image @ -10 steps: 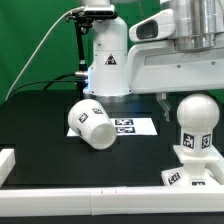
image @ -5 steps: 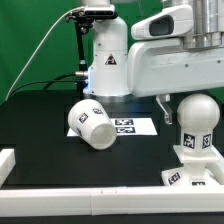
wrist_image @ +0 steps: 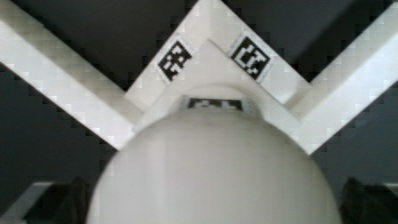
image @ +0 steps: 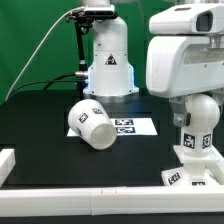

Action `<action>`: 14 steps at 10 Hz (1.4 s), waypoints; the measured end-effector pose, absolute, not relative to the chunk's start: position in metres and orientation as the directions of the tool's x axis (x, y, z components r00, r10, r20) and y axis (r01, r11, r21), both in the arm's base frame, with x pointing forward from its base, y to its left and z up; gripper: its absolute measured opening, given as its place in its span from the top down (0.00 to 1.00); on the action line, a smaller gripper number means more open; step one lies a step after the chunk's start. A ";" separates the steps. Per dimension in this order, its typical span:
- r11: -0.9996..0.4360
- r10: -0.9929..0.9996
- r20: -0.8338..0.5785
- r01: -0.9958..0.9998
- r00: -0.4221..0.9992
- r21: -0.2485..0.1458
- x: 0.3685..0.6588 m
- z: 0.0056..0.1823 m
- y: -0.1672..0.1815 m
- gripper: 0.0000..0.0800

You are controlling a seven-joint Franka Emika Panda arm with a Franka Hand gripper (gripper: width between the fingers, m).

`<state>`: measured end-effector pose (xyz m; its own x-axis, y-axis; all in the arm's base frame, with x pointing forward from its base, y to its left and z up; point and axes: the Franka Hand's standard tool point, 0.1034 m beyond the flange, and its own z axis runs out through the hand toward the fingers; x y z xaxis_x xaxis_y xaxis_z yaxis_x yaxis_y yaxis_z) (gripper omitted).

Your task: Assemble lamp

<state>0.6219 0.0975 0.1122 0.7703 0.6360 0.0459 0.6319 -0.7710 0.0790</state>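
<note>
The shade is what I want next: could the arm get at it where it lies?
Probably yes: the shade lies on its side on open table with nothing over it, though the arm hangs over the bulb, away from it.

On my feed the bulb (image: 200,112), shade (image: 91,123) and base (image: 205,172) read as smooth, matt white plastic. The arm's casing (image: 185,50) is glossy white. The desk (image: 50,150) looks matt black, and the backdrop (image: 30,40) like green cloth.
</note>
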 end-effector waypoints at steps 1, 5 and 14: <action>-0.783 0.621 0.047 0.617 0.782 0.078 0.622 0.112 0.098 0.25; -0.916 0.400 0.098 0.395 0.911 0.070 0.625 0.112 0.098 0.28; -0.818 -0.576 0.083 -0.573 0.814 -0.056 0.624 0.111 0.093 0.28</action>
